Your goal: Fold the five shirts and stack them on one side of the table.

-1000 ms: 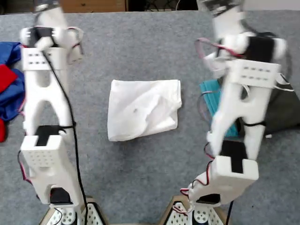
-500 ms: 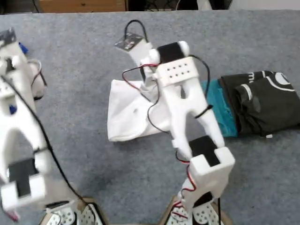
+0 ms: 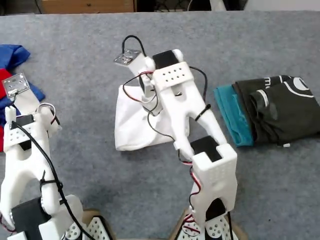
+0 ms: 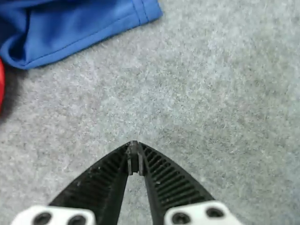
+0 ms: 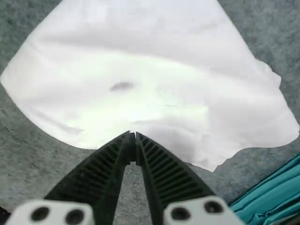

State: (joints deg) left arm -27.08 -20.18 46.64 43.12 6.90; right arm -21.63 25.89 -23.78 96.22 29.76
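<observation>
My right hand (image 5: 132,140), fingertips pressed together, hangs just above the crumpled white shirt (image 5: 150,65). My left hand (image 4: 135,157), also pressed together, is over bare grey surface (image 4: 225,93) well left of the white shirt, near a blue shirt (image 4: 70,23) and a red shirt (image 3: 4,82). Right of the white shirt, a folded black shirt (image 3: 280,107) overlaps a teal shirt (image 3: 231,120).

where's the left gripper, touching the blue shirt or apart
Apart. The left wrist view shows bare grey table between the shut left gripper and the blue shirt.
</observation>
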